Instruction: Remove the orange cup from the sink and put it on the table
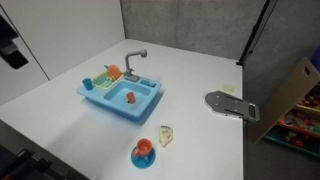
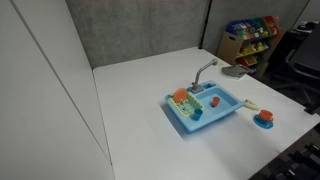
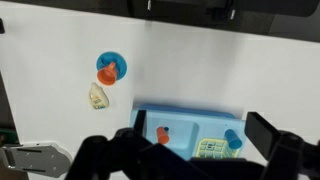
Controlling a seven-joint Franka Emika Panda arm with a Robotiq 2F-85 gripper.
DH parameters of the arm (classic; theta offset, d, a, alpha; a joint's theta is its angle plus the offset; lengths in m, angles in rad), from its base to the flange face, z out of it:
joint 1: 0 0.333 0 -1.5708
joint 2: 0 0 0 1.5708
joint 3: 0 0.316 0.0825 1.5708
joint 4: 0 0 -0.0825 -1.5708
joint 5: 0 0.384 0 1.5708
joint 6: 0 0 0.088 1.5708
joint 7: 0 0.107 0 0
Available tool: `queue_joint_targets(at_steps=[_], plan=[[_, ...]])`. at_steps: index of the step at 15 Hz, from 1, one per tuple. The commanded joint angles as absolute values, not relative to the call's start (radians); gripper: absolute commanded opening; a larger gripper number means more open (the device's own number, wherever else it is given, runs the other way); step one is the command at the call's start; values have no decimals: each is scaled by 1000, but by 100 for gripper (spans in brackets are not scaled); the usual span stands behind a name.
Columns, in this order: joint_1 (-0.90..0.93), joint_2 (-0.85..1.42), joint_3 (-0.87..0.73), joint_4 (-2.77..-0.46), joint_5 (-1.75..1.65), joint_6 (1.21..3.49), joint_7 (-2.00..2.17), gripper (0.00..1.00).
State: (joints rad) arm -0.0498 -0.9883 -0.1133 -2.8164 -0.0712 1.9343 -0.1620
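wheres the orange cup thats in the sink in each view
Exterior view: the orange cup is in the basin of the sink, left of centre.
Exterior view: the cup is in the basin, right of centre.
Wrist view: the cup is at lower middle, in the basin.
Shared landmark: the blue plate on the table near the sink shows in all three.
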Motion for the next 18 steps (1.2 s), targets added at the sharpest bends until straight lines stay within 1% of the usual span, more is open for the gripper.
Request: queue_joint_targets(at_steps=[1, 8, 14, 18], plan=[[-49, -987, -114, -2814, -71, 1932, -161, 100], [-49, -985, -114, -2814, -71, 1932, -161, 100], [-32, -939, -96, -2741, -52, 1911, -138, 100], [-37, -888, -53, -2673, -59, 1870, -84, 100]])
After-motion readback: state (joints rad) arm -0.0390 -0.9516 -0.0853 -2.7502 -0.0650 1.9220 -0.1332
